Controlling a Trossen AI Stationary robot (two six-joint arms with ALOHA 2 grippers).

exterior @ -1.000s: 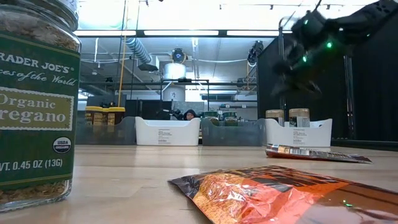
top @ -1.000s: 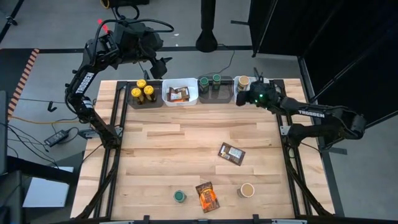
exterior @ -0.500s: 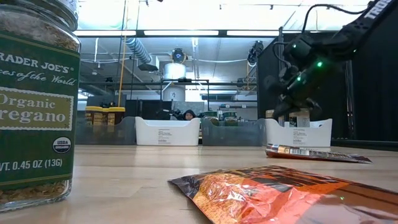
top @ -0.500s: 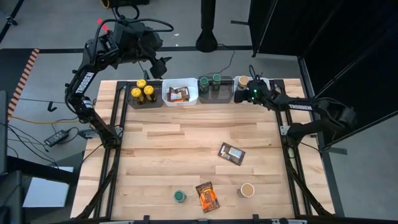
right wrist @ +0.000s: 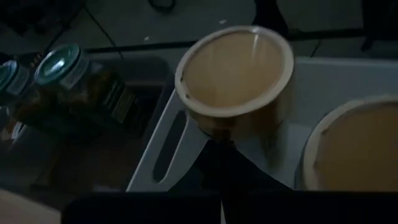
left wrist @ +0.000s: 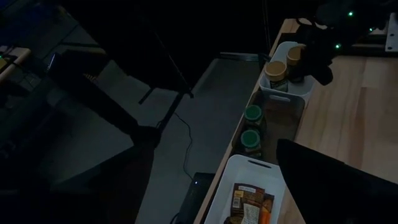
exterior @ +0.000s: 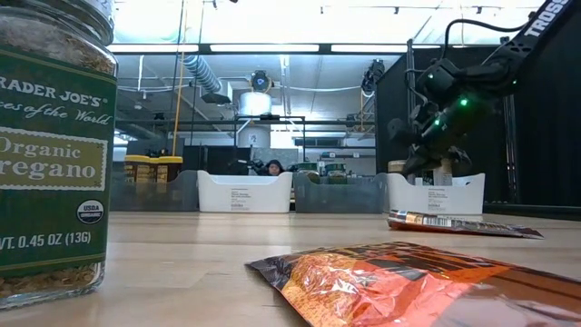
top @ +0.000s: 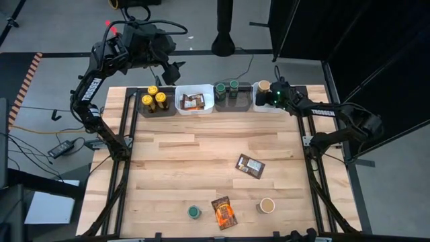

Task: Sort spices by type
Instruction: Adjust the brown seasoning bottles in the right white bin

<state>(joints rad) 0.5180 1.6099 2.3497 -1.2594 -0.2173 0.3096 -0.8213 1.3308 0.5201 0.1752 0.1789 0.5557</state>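
The right claw (top: 275, 96) hangs over the white bin (top: 268, 107) at the far right end of the row along the table's (top: 181, 161) back edge, its fingers pressed together and holding nothing. In the right wrist view the closed fingertips sit well above the bin's floor, close in front of a tan-lidded jar (right wrist: 234, 70), with a second tan lid (right wrist: 353, 144) beside it; whether the tips touch either jar cannot be told. The left claw (top: 176, 71) waits beyond the back edge of the table, raised off it, fingers spread wide and empty. The bins hold sorted spices: yellow-lidded jars (top: 154, 99) in the dark bin at the left end, brown packets (top: 193, 101) in the next white bin, green-lidded jars (top: 228, 87) in the third. Out on the table lie a brown packet (top: 250, 166), an orange packet (top: 224, 212), a green-lidded jar (top: 194, 212) and a tan-lidded jar (top: 267, 205) near the front edge.
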